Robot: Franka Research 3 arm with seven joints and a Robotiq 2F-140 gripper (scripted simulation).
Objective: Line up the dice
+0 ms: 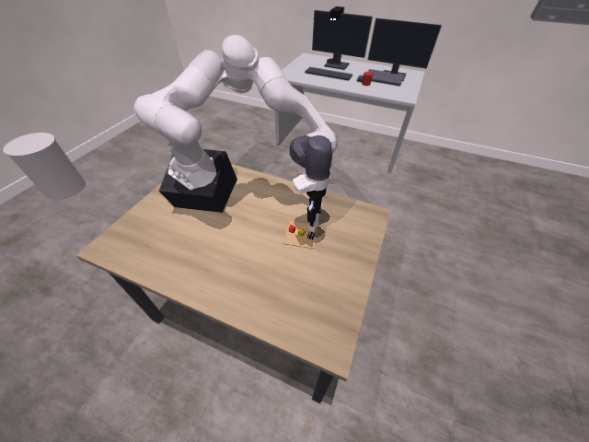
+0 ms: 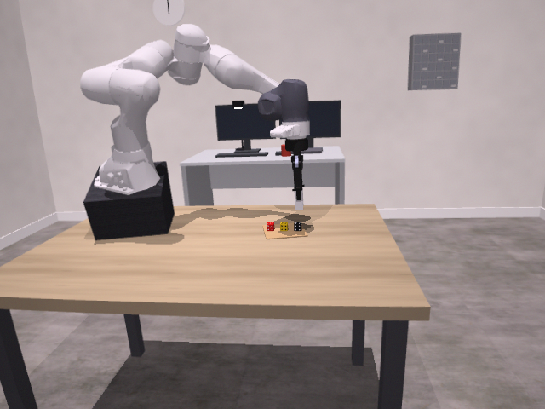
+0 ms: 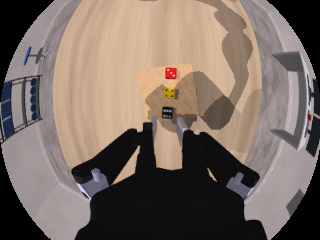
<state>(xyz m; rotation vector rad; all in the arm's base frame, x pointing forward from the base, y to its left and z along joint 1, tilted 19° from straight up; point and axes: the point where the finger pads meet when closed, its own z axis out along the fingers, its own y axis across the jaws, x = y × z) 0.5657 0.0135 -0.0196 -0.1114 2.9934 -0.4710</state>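
A small tan mat [image 2: 284, 231] lies on the wooden table. Three dice stand on it in a row leading away from the black robot base [image 2: 128, 205]: a red die [image 2: 270, 226] nearest, a yellow die [image 2: 283, 226] in the middle, a black die [image 2: 297, 226] farthest. In the wrist view the red die [image 3: 171, 72], yellow die [image 3: 170, 94] and black die [image 3: 167, 112] line up on the mat [image 3: 170, 100]. My gripper [image 2: 299, 204] hangs a little above the black die, fingers slightly apart and empty; it also shows in the wrist view [image 3: 167, 126].
The robot base block stands at the table's back left corner. The mat lies near the table's back right part, some way from the edges. A grey desk [image 2: 261, 169] with monitors stands behind the table.
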